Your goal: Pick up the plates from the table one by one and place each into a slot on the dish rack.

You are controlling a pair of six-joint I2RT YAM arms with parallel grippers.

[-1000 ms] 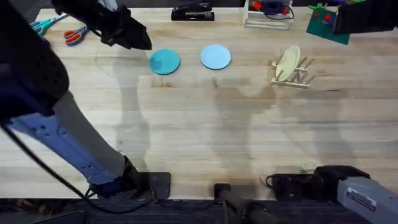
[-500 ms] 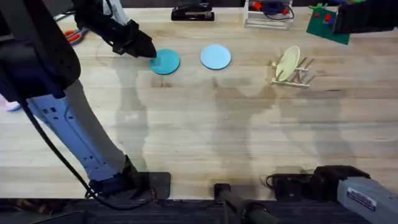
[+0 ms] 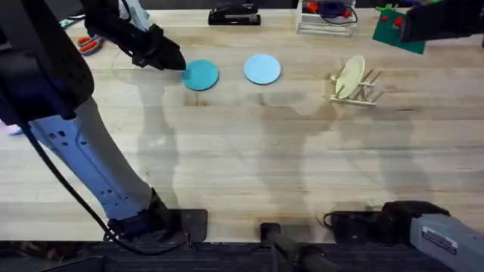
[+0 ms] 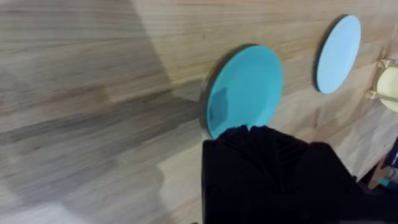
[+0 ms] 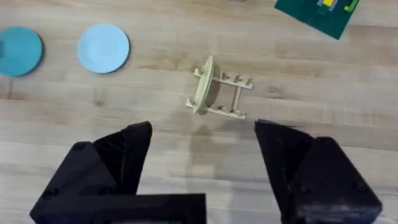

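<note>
The teal plate lies flat on the table at the back, left of centre. The light sky-blue plate lies just to its right. My left gripper sits low at the teal plate's left edge; in the left wrist view it is a black mass overlapping the near rim of the teal plate. The dish rack stands at the back right with a cream-yellow plate upright in one slot. My right gripper hangs open high up, behind and to the right of the dish rack, holding nothing.
Along the back edge are a black stapler, a white wire holder and a green board. Orange scissors lie behind the left arm. The right arm hovers dark at the back right.
The left gripper has moved right and down to the teal plate's left edge, then held almost still. The plates, the rack and the right arm have not moved.
</note>
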